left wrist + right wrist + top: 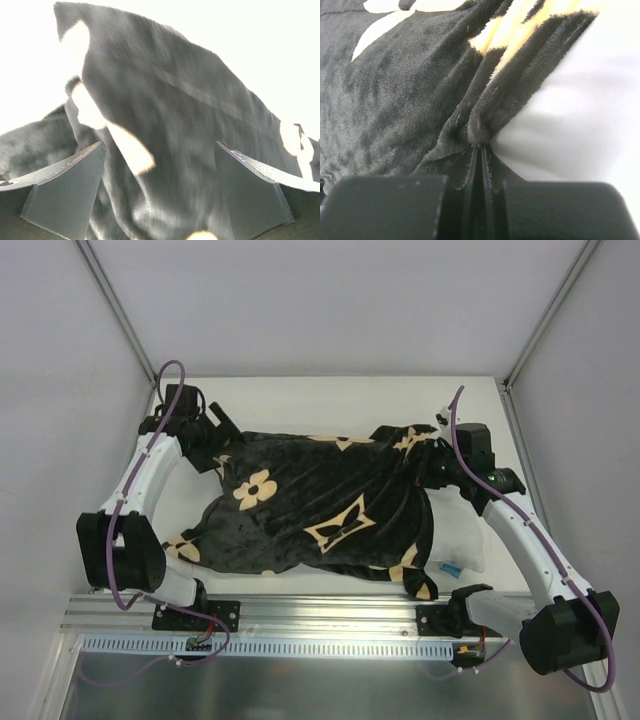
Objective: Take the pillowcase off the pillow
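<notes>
right wrist view: right claw (481, 165) clamps a pillowcase (395, 100) fold beside the pillow (580, 100); left wrist view: left claw (160, 180) gapes wide around other pillowcase fabric.

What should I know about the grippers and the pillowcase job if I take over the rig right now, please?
Left gripper: jaws open and wide apart at the far-left corner of the pillowcase, with fabric between them, not clamped.
Right gripper: jaws shut on a fold of the pillowcase at its far-right edge, beside the white pillow.
Done: the near-right end of the pillow, with its blue tag, is uncovered.
Left: the pillowcase covers most of the pillow and has to come off entirely.
</notes>
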`<action>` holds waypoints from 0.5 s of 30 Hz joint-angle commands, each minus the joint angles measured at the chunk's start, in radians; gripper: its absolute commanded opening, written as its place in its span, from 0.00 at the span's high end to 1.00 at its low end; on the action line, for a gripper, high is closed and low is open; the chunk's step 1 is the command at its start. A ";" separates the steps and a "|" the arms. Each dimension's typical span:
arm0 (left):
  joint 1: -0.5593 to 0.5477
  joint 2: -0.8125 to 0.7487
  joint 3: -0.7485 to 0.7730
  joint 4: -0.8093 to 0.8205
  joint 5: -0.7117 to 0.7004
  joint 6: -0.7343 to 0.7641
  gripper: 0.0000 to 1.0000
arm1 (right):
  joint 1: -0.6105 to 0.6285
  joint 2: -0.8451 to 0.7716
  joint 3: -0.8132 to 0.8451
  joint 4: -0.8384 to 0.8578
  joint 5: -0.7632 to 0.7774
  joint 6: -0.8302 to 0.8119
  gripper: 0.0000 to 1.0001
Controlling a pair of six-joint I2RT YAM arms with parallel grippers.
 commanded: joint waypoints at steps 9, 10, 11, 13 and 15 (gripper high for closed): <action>0.034 0.260 0.170 -0.041 -0.108 -0.176 0.07 | 0.020 -0.067 -0.057 -0.101 -0.051 0.005 0.88; 0.031 0.298 0.178 -0.041 -0.098 -0.187 0.10 | 0.020 -0.067 -0.056 -0.103 -0.048 0.002 0.86; 0.030 0.318 0.186 -0.041 -0.085 -0.187 0.15 | 0.020 -0.064 -0.053 -0.104 -0.044 -0.001 0.84; 0.022 0.370 0.225 -0.041 -0.061 -0.167 0.34 | 0.020 -0.060 -0.033 -0.127 -0.030 -0.008 0.77; 0.013 0.395 0.261 -0.042 -0.050 -0.135 0.82 | 0.017 -0.076 -0.002 -0.168 0.027 -0.027 0.54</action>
